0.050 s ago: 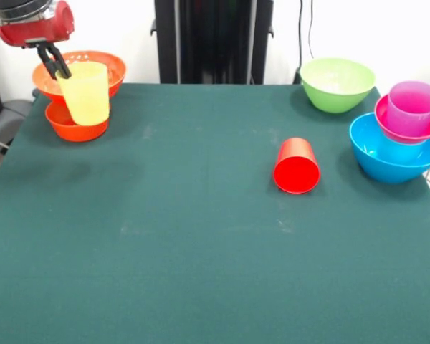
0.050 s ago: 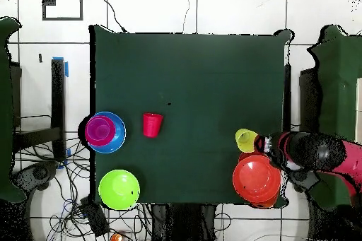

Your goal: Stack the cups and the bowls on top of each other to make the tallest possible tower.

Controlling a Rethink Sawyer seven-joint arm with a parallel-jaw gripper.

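Pincer (image 1: 57,67) gripping yellow cup (image 1: 86,93) by rim, purple cup (image 1: 413,107) nested in magenta bowl (image 1: 384,120), blue bowl (image 1: 394,159) beneath

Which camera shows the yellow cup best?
The front view: the yellow cup shows its whole side, lifted and tilted in the gripper, before the orange bowls. Overhead, the cup shows mostly its open rim.

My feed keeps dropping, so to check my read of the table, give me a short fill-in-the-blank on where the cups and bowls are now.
1. The gripper holds the ____ plastic tumbler by its rim.
2. The red plastic tumbler lies on its ____.
3. The purple plastic tumbler stands in the small magenta bowl, which sits in the large ____ bowl.
4. The large lime green bowl is ____.

Missing words: yellow; side; blue; empty
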